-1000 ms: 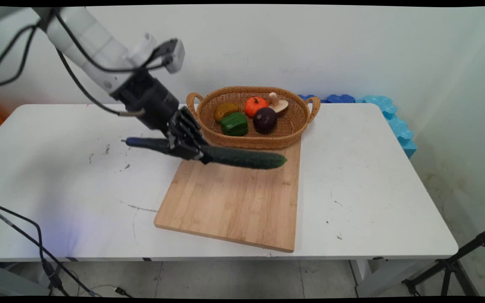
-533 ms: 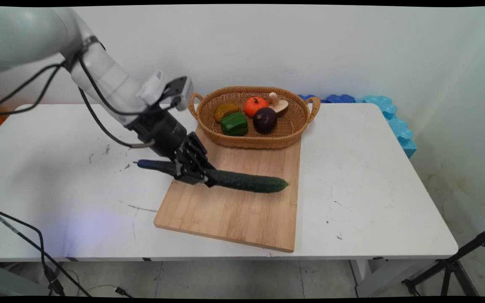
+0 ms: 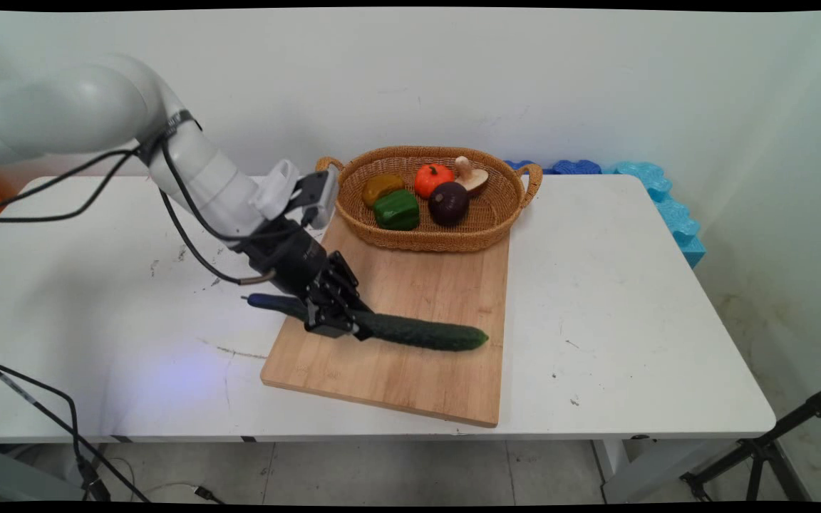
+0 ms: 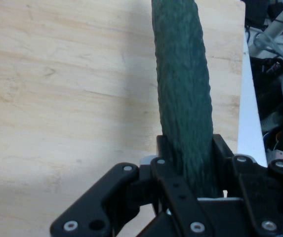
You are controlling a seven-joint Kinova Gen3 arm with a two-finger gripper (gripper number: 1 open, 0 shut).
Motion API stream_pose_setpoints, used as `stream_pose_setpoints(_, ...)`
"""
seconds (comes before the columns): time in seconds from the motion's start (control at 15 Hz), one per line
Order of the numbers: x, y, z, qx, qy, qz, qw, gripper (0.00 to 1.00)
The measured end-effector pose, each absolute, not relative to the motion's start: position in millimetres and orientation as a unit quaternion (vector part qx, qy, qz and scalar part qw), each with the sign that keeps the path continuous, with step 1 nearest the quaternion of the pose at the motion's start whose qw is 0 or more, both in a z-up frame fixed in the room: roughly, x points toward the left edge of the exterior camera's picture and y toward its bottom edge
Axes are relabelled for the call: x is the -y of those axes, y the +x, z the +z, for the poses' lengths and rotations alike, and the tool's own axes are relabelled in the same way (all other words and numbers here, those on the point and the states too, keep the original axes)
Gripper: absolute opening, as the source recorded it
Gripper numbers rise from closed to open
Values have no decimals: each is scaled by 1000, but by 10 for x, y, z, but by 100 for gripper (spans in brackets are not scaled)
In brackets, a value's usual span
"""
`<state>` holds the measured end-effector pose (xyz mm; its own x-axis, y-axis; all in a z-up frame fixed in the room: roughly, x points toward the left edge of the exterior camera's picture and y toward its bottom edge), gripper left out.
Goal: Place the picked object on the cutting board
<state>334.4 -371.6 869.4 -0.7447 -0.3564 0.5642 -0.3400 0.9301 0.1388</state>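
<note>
Over the left part of the wooden cutting board (image 3: 410, 335), the black pincer (image 3: 336, 320) is gripping a long dark green cucumber (image 3: 421, 333) near its stalk end, its fingers (image 4: 168, 173) pressing against the cucumber's sides. The cucumber is lying roughly level just above the board, pointing right. On the back part of the board, a wicker basket (image 3: 510, 203) is holding a green pepper (image 3: 396, 209), a small orange pumpkin (image 3: 432, 179), a mushroom (image 3: 469, 176) and a dark purple round vegetable (image 3: 448, 203).
</note>
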Motion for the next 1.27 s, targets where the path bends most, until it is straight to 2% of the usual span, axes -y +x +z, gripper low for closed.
stream_pose_setpoints(0.87, 3708, 3247, 8257, 934, 176, -17, 310, 0)
stream_pose_setpoints(0.93, 3707, 3248, 8233, 934, 177, -15, 309, 100)
stream_pose_setpoints(1.27, 3693, 3256, 8189, 935, 170, -17, 310, 100)
